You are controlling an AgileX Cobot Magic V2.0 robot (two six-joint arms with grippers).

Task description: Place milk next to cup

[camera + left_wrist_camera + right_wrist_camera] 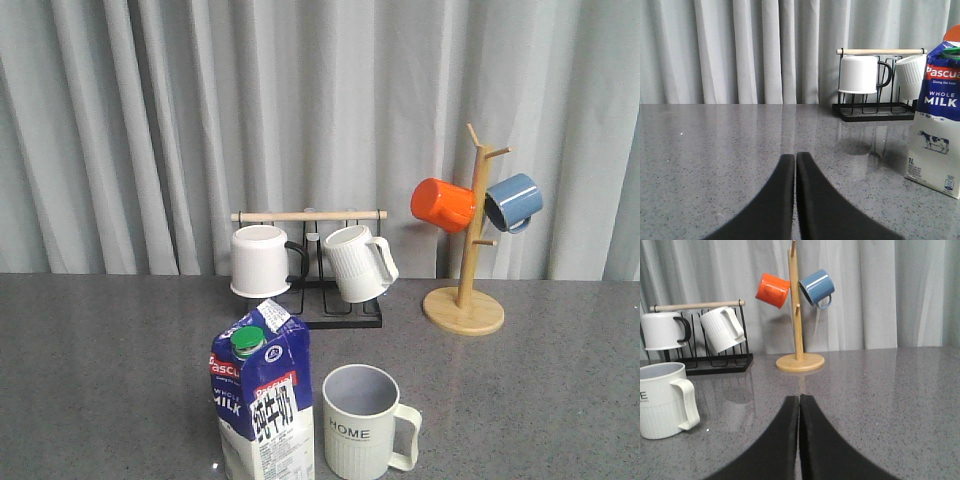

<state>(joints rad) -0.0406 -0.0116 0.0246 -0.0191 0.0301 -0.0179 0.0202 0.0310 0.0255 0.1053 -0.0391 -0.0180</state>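
The milk [262, 405], a tall blue-and-white carton with a green cap, stands upright at the front of the grey table, just left of the cup [362, 422], a cream ribbed mug marked "HOME" with its handle to the right. A small gap separates them. The milk also shows in the left wrist view [937, 120], the cup in the right wrist view [664, 399]. My left gripper [796, 156] is shut and empty, low over the table, left of the milk. My right gripper [799, 398] is shut and empty, right of the cup. Neither gripper shows in the front view.
A black wire rack [335, 300] with a wooden bar holds a plain white mug [260, 261] and a ribbed white mug [357, 262] behind the milk. A wooden mug tree [468, 260] at the back right carries an orange mug [441, 204] and a blue mug [514, 201]. Grey curtains hang behind.
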